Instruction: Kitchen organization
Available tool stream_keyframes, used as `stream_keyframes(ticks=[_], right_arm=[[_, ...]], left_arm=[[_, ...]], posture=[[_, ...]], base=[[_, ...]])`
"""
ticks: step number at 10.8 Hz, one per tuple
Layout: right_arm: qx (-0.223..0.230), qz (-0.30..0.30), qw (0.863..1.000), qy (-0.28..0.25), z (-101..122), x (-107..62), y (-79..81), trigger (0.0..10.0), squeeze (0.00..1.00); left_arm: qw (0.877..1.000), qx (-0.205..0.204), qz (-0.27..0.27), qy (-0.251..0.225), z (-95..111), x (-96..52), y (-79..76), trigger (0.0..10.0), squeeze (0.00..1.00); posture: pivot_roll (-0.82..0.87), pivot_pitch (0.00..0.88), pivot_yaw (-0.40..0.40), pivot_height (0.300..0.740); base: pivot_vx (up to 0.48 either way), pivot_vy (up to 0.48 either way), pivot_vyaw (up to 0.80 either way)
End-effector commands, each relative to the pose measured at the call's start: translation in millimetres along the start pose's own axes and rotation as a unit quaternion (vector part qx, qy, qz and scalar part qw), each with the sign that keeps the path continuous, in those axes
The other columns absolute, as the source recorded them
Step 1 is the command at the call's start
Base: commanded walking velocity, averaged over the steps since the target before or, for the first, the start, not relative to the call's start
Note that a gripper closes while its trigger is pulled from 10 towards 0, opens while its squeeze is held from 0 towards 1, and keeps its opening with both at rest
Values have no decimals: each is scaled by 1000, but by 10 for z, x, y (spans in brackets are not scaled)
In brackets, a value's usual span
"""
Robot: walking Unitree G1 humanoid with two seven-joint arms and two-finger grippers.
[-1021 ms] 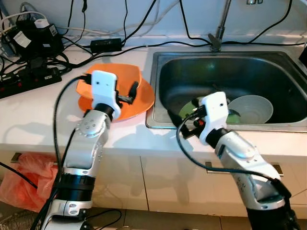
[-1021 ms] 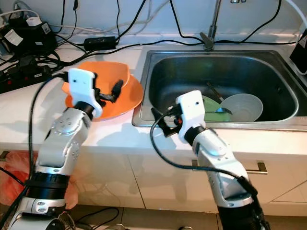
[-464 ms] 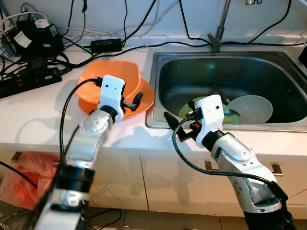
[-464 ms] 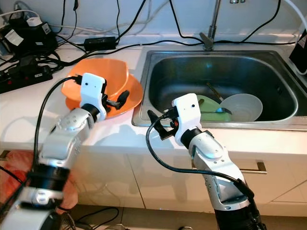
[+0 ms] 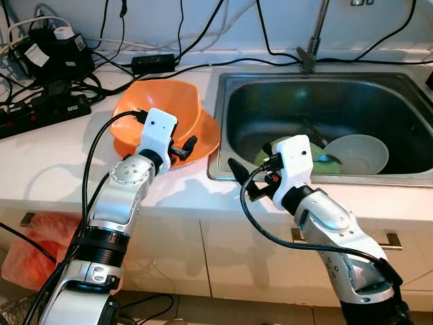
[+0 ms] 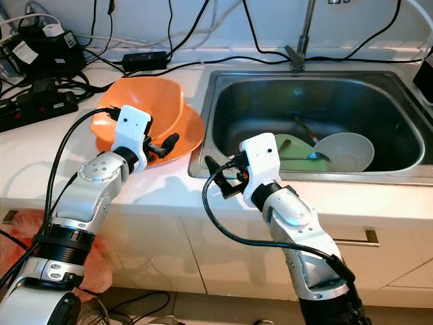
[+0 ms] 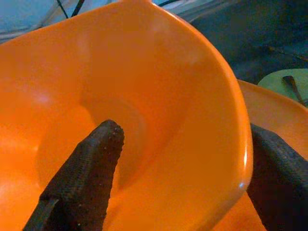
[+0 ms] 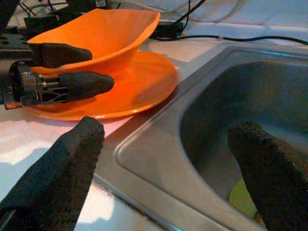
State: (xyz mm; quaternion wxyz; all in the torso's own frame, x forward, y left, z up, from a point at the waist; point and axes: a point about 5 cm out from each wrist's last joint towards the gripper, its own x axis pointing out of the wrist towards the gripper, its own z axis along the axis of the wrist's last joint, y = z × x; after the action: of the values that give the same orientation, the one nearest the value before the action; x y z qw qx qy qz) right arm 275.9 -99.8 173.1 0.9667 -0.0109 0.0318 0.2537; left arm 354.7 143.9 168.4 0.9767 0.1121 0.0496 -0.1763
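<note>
The left gripper (image 7: 180, 163) straddles the orange bowl's (image 5: 166, 108) rim, one finger inside, one outside, not yet closed. The bowl sits tilted on the orange plate (image 5: 206, 139) beside the sink (image 5: 223, 122). The right gripper (image 8: 166, 159) hangs spread over the sink's edge. A white bowl (image 5: 356, 153) and green plate (image 6: 292, 150) are still unsorted, so most remains. The left wrist view reveals the straddle.
</note>
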Motion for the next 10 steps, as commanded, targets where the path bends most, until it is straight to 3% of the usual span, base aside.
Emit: stream_keyframes(ticks=[1, 10], right_arm=[[-4, -1, 1000, -2, 16, -13, 18, 10000, 0], [5, -3, 1000, 10, -50, -49, 9, 10000, 0]], left_arm=[[1000, 8, -5, 8, -21, 5, 20, 0, 0], [999, 44, -6, -5, -45, -24, -21, 0, 0]], posture=[[122, 34, 86, 740], [112, 39, 82, 740]], base=[[0, 0, 0], [0, 0, 0]])
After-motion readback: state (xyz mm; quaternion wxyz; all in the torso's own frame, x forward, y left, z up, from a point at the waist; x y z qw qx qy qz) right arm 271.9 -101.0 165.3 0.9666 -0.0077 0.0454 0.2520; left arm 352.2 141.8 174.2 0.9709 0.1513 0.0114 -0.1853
